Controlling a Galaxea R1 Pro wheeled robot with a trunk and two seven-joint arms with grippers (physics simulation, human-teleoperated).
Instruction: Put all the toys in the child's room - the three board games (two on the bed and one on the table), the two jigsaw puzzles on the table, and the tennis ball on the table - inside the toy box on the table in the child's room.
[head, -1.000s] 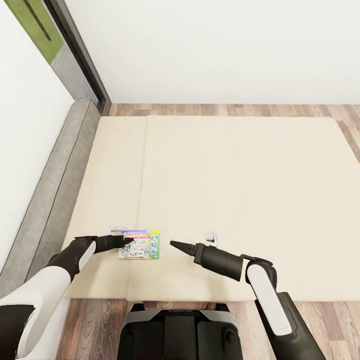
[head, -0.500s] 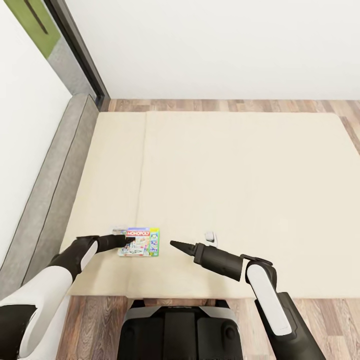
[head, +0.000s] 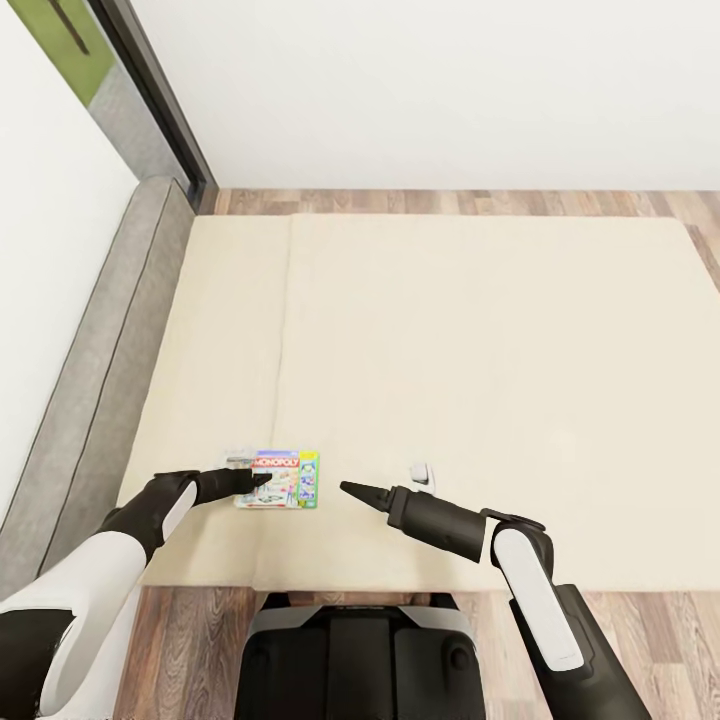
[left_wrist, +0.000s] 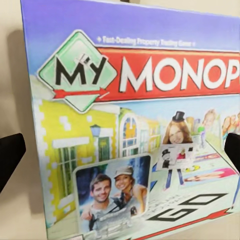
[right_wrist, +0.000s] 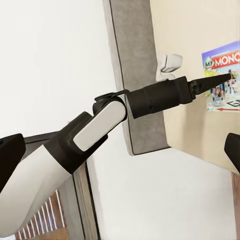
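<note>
Lying flat on the cream bed (head: 480, 360), near its front edge and toward the grey headboard (head: 95, 380) side, is the Monopoly board game (head: 279, 479). From the head view the box has its long axis across the bed, parallel to the front edge, with the red title band on the far side and the printed face up. The left wrist view gives what the head view cannot: the cover of the board game (left_wrist: 135, 135) is close enough to read "MY MONOP", with a yellow house and a photo of two people below.

The left gripper (head: 262, 480) rests over the near-left part of the box; its two fingers (left_wrist: 10, 155) stand apart at both sides of the cover, so the claw is spread, not pinching the box. The right gripper (head: 352, 489) hovers just beside the box on the other side, its fingers spread apart. In the right wrist view the left arm (right_wrist: 95, 125) reaches to the board game (right_wrist: 222, 75).
</note>
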